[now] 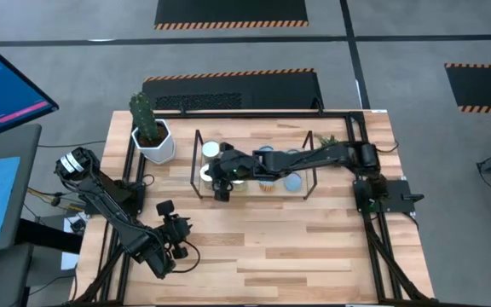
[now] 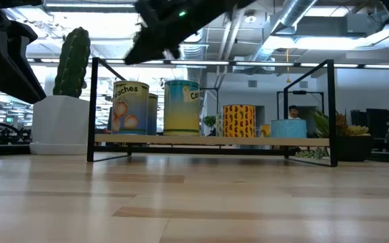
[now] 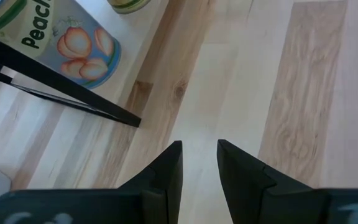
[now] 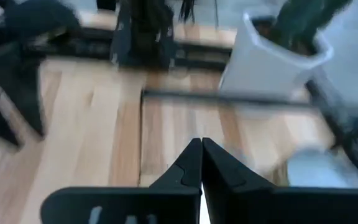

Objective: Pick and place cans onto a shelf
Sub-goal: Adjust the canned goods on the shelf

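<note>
Black metal rods form the shelf [image 1: 254, 175], which stands on the wooden table [image 1: 271, 247] beside the white pot with a cactus [image 1: 153, 136]. The cans [image 2: 181, 108] stand in a row on the shelf board: in the low view, a peach-labelled can [image 2: 132, 108] at the cactus end, a green-and-blue can next, then a yellow patterned can [image 2: 239, 120] and a short teal can [image 2: 288, 127]. The right gripper [image 1: 222, 189] is extended across the shelf to its front edge near the cactus end; its fingers [image 4: 194, 165] are pressed together, grasping nothing. The left gripper [image 1: 177, 228] rests above bare table, well apart from the shelf; its fingers [image 3: 169, 171] are slightly parted and empty.
</note>
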Robot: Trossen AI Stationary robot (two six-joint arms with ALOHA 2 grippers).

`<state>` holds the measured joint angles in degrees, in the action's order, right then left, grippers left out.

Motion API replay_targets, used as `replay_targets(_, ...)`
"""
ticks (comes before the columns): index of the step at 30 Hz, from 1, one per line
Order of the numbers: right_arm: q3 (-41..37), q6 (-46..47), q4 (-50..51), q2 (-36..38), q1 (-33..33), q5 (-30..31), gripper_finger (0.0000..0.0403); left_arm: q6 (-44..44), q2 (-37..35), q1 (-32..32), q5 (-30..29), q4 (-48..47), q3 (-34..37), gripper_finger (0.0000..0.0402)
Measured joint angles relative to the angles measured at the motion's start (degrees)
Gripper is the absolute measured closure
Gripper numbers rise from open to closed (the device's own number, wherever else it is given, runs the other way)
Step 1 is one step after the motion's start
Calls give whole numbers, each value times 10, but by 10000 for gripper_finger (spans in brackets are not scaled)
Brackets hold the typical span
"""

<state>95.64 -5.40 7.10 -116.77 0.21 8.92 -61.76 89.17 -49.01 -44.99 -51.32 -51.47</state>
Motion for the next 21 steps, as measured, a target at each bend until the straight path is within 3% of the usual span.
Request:
replay_targets(7,40,-9,-34,-22,0,1,378,3,0,0,2,5,0,313)
replay_targets(17,148,-7,182,-26,-17,0,381,13,0,0,4,3,0,313)
replay_targets(21,226,-6,254,-26,-41,-21,379,13,0,0,4,3,0,313)
